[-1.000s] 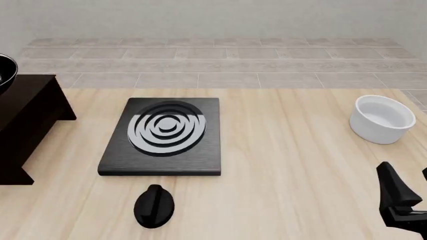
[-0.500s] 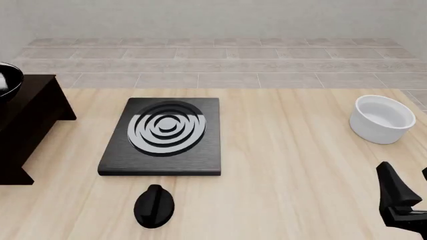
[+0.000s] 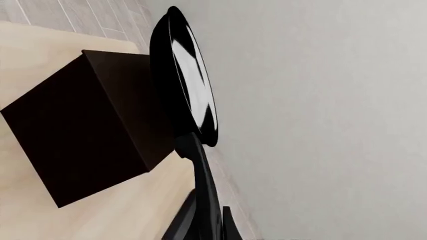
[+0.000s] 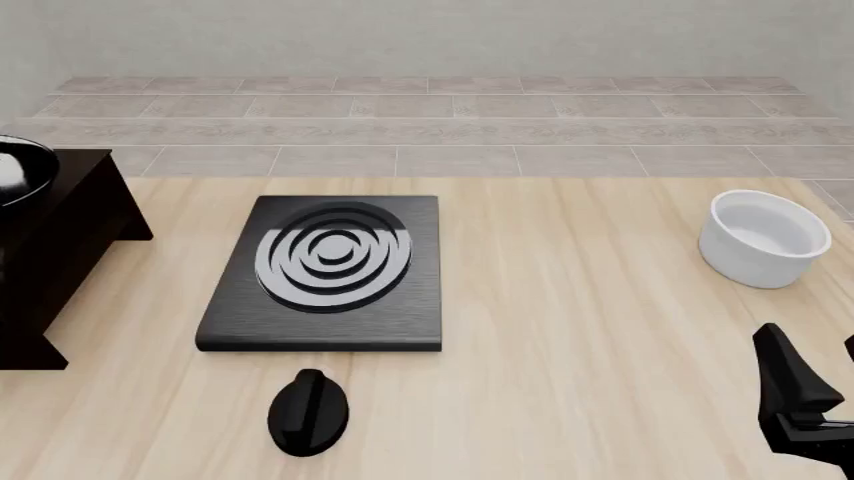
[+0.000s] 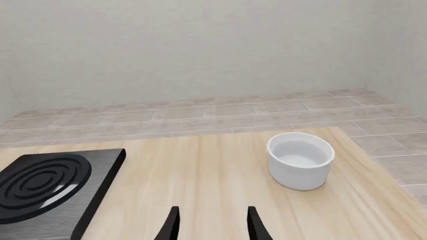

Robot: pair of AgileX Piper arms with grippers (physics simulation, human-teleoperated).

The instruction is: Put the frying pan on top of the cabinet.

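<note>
The glossy black frying pan (image 4: 19,172) shows at the far left edge of the front view, hovering over the dark cabinet (image 4: 60,240). In the left wrist view the frying pan (image 3: 190,75) is seen edge-on beside the cabinet (image 3: 80,125). Its long handle (image 3: 203,185) runs back into my left gripper (image 3: 203,227), which is shut on it. I cannot tell whether the pan touches the cabinet top. My right gripper (image 4: 810,350) stands open low at the right with nothing between its fingers (image 5: 169,227).
A black square stove plate (image 4: 327,270) with silver rings lies mid-table. A small black knob (image 4: 308,412) sits in front of it. A white bowl (image 4: 765,238) stands at the far right, also ahead of the right gripper (image 5: 212,227).
The frying pan has moved right and lower, further over the cabinet top. The right arm has not moved.
</note>
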